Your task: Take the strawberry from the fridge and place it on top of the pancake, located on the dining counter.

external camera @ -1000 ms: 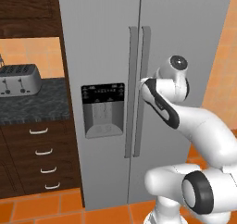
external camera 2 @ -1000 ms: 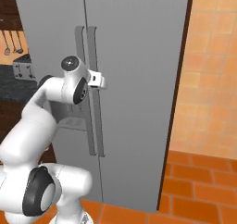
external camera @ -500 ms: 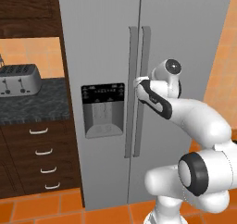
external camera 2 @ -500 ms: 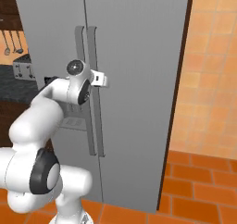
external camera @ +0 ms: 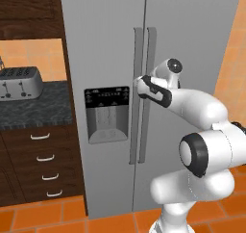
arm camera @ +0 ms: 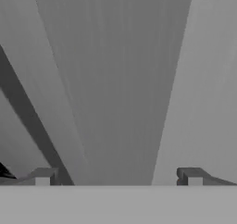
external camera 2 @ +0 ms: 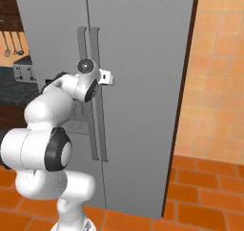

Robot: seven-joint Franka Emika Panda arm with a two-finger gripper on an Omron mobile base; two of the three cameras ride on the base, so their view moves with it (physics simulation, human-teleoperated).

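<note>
Grey fridge [external camera: 105,44] handle [external camera: 149,92] now sits between the gripper's [arm camera: 118,177] spread jaws, arm folded closer.

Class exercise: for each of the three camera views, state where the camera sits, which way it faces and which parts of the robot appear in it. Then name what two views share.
Left base view: behind the arm on its left, facing the fridge; the arm rises lower right to the end effector.
Right base view: behind on its right; the arm rises lower left.
Hand view: on the hand, close against a handle; open fingertips at the bottom.
Shared: both base views show the fridge's paired handles.
</note>
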